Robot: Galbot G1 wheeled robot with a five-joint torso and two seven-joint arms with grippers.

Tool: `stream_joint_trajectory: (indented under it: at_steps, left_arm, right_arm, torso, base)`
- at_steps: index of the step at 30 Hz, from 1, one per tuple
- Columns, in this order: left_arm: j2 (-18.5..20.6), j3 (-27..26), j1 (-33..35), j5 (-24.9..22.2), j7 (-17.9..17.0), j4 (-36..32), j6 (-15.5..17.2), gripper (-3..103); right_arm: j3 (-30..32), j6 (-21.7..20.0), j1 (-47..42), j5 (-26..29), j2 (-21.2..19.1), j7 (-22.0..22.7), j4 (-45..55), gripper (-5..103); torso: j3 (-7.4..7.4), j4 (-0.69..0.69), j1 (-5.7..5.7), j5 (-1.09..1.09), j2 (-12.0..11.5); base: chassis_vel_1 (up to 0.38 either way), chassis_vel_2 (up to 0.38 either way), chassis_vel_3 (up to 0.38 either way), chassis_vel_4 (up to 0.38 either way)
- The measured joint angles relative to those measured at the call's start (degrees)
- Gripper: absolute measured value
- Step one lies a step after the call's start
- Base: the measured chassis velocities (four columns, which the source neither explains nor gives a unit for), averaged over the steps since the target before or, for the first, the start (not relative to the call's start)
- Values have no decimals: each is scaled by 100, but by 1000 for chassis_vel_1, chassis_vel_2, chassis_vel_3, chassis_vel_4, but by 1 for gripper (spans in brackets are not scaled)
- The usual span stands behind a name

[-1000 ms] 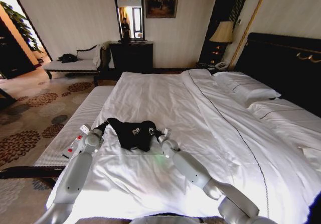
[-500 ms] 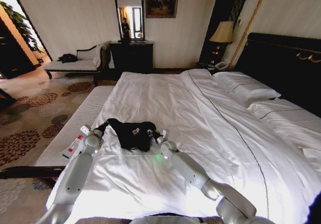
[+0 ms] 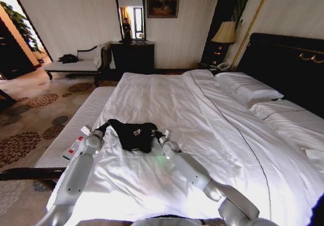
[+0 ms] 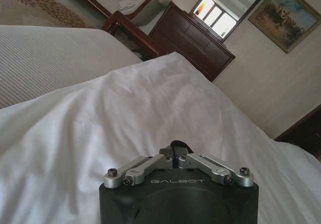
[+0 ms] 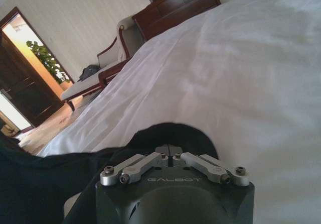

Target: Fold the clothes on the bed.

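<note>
The black T-shirt point(image 3: 132, 135) lies spread between my grippers near the foot of the white bed point(image 3: 202, 109). My left gripper point(image 3: 105, 126) holds its left edge and my right gripper point(image 3: 155, 133) holds its right edge, both low on the duvet. In the left wrist view the left gripper point(image 4: 175, 152) is shut with a sliver of black cloth pinched at the tips, over white duvet point(image 4: 100, 133). Black fabric point(image 5: 45, 184) spreads around and under the right gripper point(image 5: 169, 152) in the right wrist view, where it is shut on the cloth.
A white-cushioned bench point(image 3: 86, 114) runs along the bed's left side, with patterned carpet point(image 3: 30, 114) beyond. Pillows point(image 3: 248, 89) and the dark headboard point(image 3: 288, 64) are at the right. A dark dresser point(image 3: 132, 56) and a chaise point(image 3: 76, 65) stand by the far wall.
My right gripper shifted a little toward the left one and then eased back. The shirt stays spread between the grippers, and the left arm has held still.
</note>
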Motion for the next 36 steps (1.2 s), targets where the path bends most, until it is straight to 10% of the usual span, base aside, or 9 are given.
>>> stream_joint_trajectory:
  at_steps: [6,27,36]
  left_arm:
    - [-5,-5,19,6,0,0,-1,0]
    - [-20,-53,87,35,10,-4,-2,0]
    - [3,-70,100,37,14,-7,-4,0]
  right_arm:
    - [90,66,57,-239,8,30,-138,4]
    - [44,339,17,-387,92,-292,-662,89]
    - [34,341,21,-348,112,-383,-700,65]
  torso:
    - [0,0,0,0,0]
    - [0,0,0,0,0]
    - [0,0,0,0,0]
  base:
    - [0,0,0,0]
    - [0,0,0,0]
    - [0,0,0,0]
